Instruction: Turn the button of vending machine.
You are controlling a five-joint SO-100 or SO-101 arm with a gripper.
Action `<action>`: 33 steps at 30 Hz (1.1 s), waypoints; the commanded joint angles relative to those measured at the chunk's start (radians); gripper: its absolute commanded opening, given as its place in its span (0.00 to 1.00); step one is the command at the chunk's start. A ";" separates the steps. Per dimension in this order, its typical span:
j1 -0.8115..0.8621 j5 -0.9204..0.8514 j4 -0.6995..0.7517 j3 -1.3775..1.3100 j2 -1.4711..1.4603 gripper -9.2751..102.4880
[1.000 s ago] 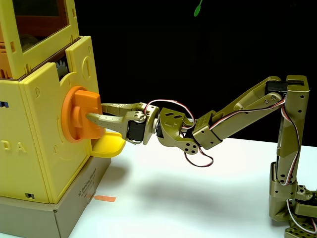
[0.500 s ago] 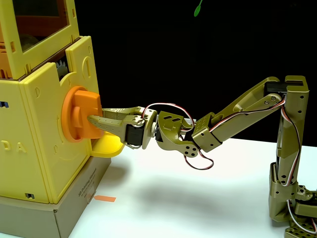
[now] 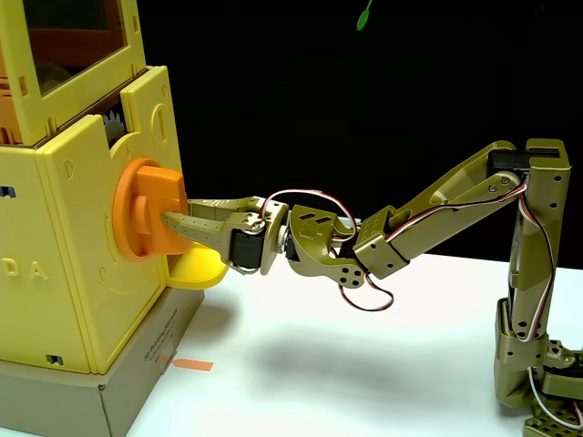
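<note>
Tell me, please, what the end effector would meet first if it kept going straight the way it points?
The orange knob: the end effector points left with its fingertips already at the knob's bar, apparently touching, though depth is unclear.

On the vending machine (image 3: 82,264), left face, you can read raised letters "D A", cut off at the frame edge. The grey cardboard base (image 3: 146,364) carries small print along its side, too small to read.
</note>
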 commanded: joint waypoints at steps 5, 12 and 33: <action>-0.018 0.207 0.006 -0.018 0.031 0.07; -0.005 0.693 0.014 -0.014 0.074 0.07; 0.006 2.543 0.031 -0.017 0.140 0.08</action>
